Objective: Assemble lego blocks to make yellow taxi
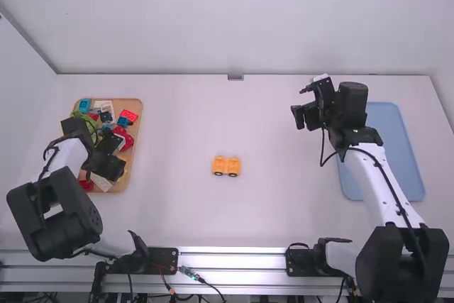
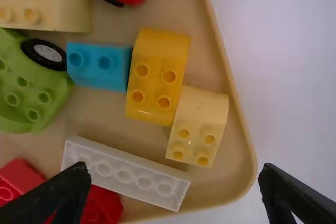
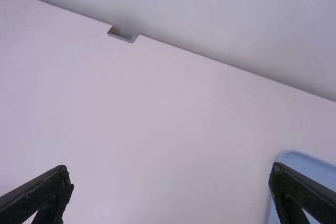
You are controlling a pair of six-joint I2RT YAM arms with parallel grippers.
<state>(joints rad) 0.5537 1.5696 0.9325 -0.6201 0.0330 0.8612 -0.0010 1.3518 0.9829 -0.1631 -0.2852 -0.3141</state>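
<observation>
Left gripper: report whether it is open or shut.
Open: the left gripper has its fingers spread wide apart over the tan tray, with nothing clamped.

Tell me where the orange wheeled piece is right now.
In the high view, the orange wheeled piece rests near the middle of the table, right of the tan tray and left of the blue tray.

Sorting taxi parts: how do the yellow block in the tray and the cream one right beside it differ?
Colour: yellow block is a deep warm yellow, cream block much paler.
Size: yellow looks longer, cream shorter.
Place: yellow lies right by the blue block, cream nearer the tray's rim.
Shared: each shows four studs and a smooth, studless end.
</observation>
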